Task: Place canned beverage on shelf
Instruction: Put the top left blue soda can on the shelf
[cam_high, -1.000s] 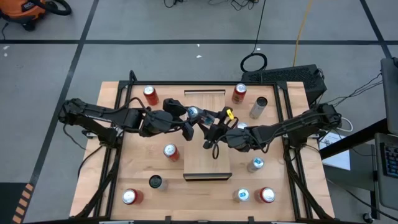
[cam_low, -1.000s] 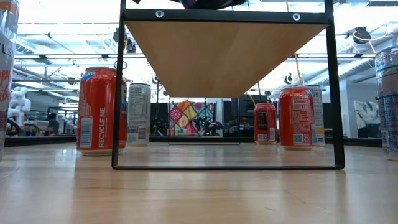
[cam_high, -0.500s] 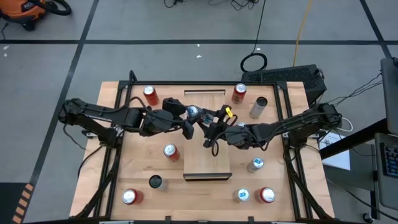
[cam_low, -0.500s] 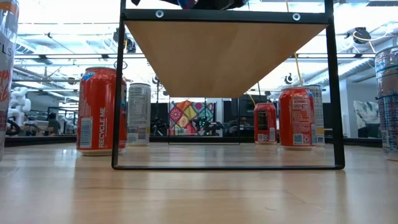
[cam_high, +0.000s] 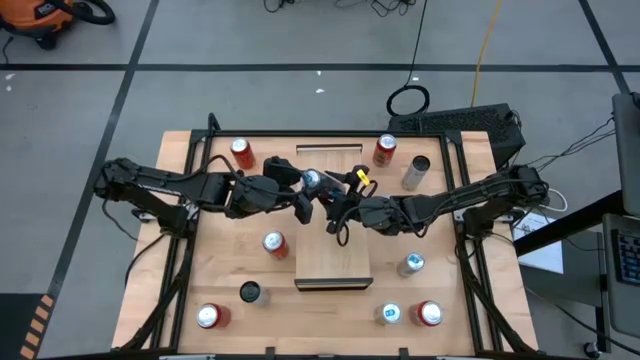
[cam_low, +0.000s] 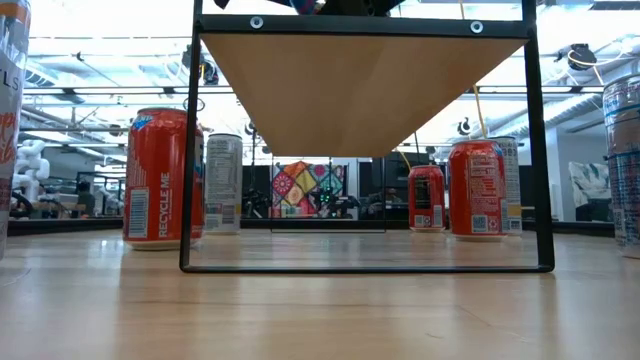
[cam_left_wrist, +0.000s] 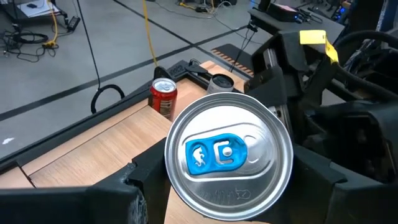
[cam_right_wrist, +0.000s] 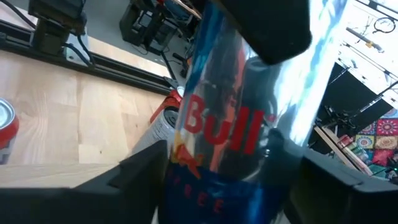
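Note:
A slim blue-and-silver can (cam_high: 313, 180) with a blue tab is held tilted over the far half of the shelf (cam_high: 335, 265), a pale-wood board raised on a black frame. My left gripper (cam_high: 307, 192) reaches in from the table's left and is shut on the can (cam_left_wrist: 229, 152). My right gripper (cam_high: 336, 202) comes from the right. Its fingers (cam_right_wrist: 140, 171) stand open on either side of the can's lower body (cam_right_wrist: 224, 137). Whether the can's base rests on the board is hidden. The low view shows only the shelf's underside (cam_low: 360, 90). My left gripper pinches the can's side wall (cam_left_wrist: 171, 186) just below the top rim between its two fingers. The fingers (cam_left_wrist: 134, 186) come in nearly level from the table's left. The can is tilted over, its top toward my left gripper. My right gripper flanks the can closely; I cannot tell whether it touches it.
Several other cans stand on the tabletop around the shelf: red ones (cam_high: 242, 153) (cam_high: 385, 150) at the far edge, a silver one (cam_high: 417, 172), a red one (cam_high: 275, 244) left of the shelf, more (cam_high: 208, 317) (cam_high: 430, 314) along the near edge. The shelf's near half is bare.

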